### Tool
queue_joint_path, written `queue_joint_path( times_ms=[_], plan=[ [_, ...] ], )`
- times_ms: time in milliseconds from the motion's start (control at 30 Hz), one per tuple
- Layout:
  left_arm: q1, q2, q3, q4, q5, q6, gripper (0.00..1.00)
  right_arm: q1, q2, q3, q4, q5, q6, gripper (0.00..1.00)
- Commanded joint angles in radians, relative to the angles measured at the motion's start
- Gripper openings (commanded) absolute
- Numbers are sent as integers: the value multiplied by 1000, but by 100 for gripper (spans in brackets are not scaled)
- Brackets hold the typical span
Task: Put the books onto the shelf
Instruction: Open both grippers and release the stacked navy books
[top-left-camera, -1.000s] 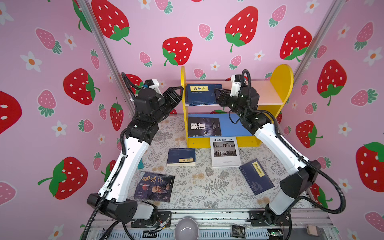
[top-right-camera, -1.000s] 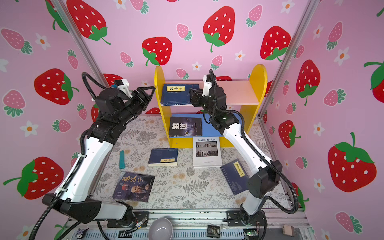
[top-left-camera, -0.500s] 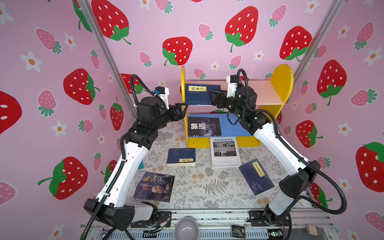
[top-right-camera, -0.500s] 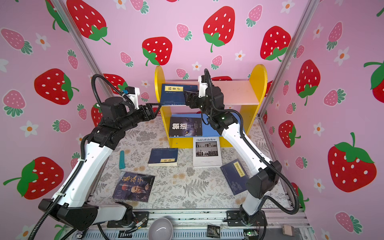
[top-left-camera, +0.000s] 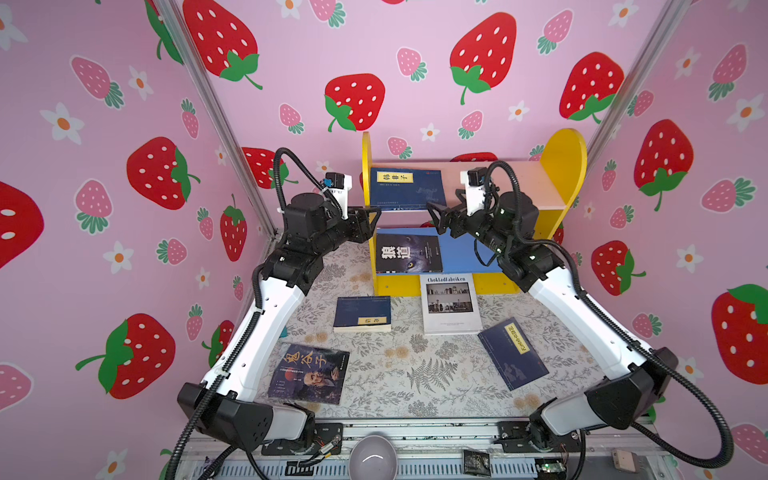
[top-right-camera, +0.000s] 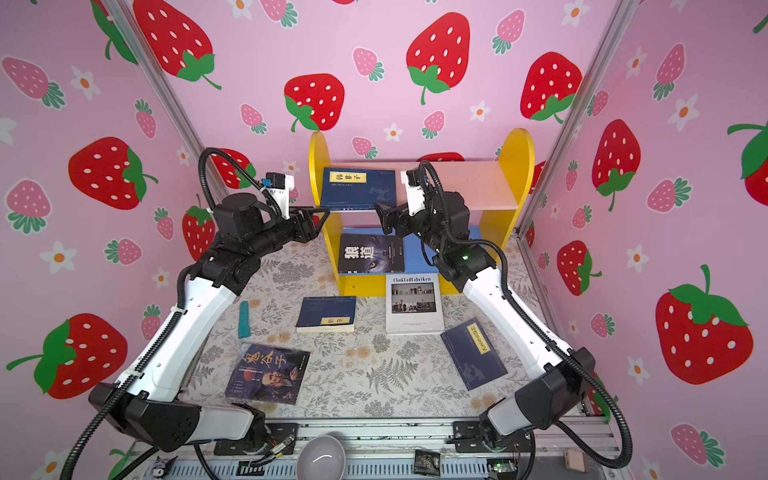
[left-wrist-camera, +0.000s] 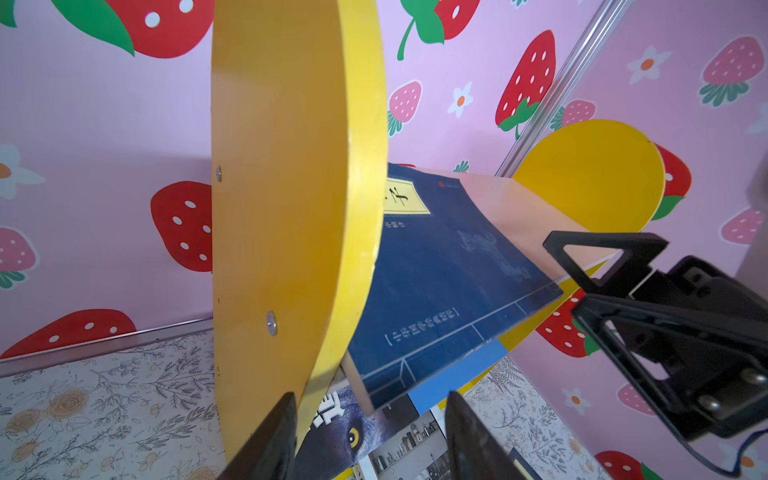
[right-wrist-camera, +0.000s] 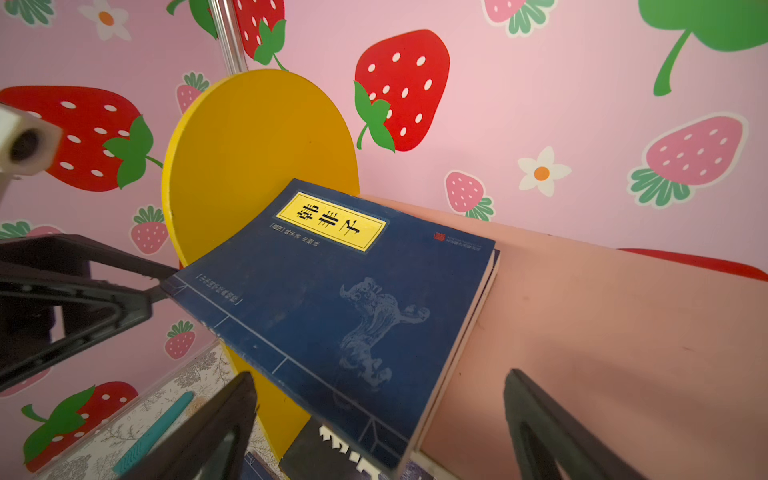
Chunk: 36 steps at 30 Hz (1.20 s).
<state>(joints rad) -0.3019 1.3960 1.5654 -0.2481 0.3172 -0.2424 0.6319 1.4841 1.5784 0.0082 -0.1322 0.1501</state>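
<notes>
Right wrist view: my right claw (right-wrist-camera: 379, 376) stands wide open, holding nothing. Just ahead, a navy book (right-wrist-camera: 340, 299) lies flat on the shelf (right-wrist-camera: 602, 332). Beyond the book's corner, my left claw (top-left-camera: 371, 222) is half open, empty.

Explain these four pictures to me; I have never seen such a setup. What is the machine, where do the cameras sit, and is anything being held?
This robot has two arms, each ending in a two-fingered gripper. Two pictures look down on the whole scene, nearly alike; two come from cameras on the wrists. On the shelf, a navy book lies on the pink upper board, a wolf-eye book on the blue lower one. On the table lie a white book, a portrait book and two more navy books. The left gripper and right gripper stand open near the upper book's front corners, holding nothing.
</notes>
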Motion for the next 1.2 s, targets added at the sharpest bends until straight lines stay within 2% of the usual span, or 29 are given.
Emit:
queue_joint_path(
  times_ms=[0,233,400,567,867,1000,1033,1167],
  plan=[
    [-10,16,30,41,20,36,54,-2,-9,-36,61,-71,-61,93],
    [-16,23,23,66,1,35,54,-2,6,-52,76,-87,-62,86],
    [-17,18,8,90,1,21,48,-2,13,-60,99,-85,-56,82],
    [-17,6,-14,102,-6,13,45,-3,40,-36,104,-82,-48,71],
    [-17,-22,-48,127,-4,-7,44,-3,69,-23,110,-76,-81,57],
    [-16,-39,-65,132,-20,-8,44,-3,71,-22,115,-99,-86,52],
    [-16,-41,-66,129,-24,-6,44,-3,73,-21,116,-106,-86,47],
    [-17,-57,-67,122,-55,-4,44,-1,75,-27,120,-126,-81,43]
  ],
)
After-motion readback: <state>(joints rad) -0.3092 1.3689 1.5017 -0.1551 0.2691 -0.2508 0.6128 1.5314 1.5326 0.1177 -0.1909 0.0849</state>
